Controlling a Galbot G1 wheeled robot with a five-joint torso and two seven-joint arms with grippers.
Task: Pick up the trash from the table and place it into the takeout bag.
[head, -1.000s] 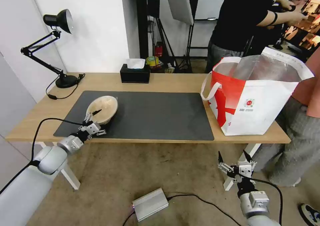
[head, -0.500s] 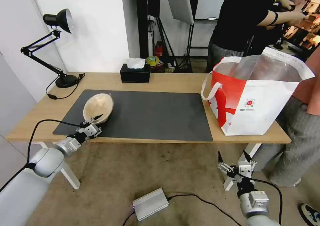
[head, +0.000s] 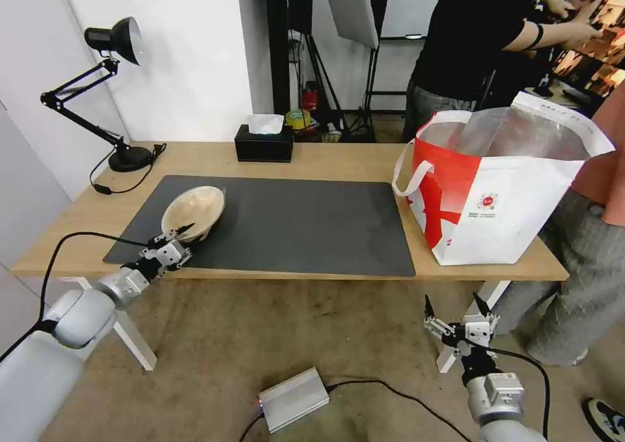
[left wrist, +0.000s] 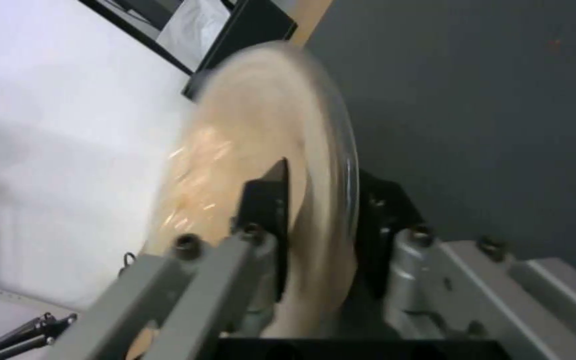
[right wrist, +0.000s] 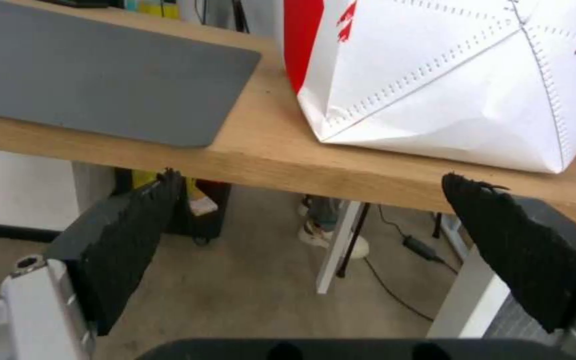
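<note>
The beige round pulp bowl (head: 193, 211) is clamped at its near rim by the left tool (head: 170, 238), one black finger (left wrist: 268, 210) inside the bowl and the other under its outer wall. The bowl is tipped up on edge over the near left corner of the dark grey rectangular mat (head: 293, 227) on the long light-wood tabletop (head: 325, 159). Far to the right of this tool, the large red-and-white foil-lined takeout bag (head: 501, 194) stands open on the tabletop's right end. The right tool (head: 456, 312) is held below the tabletop edge, beneath the bag, spread wide and gripping nothing.
</note>
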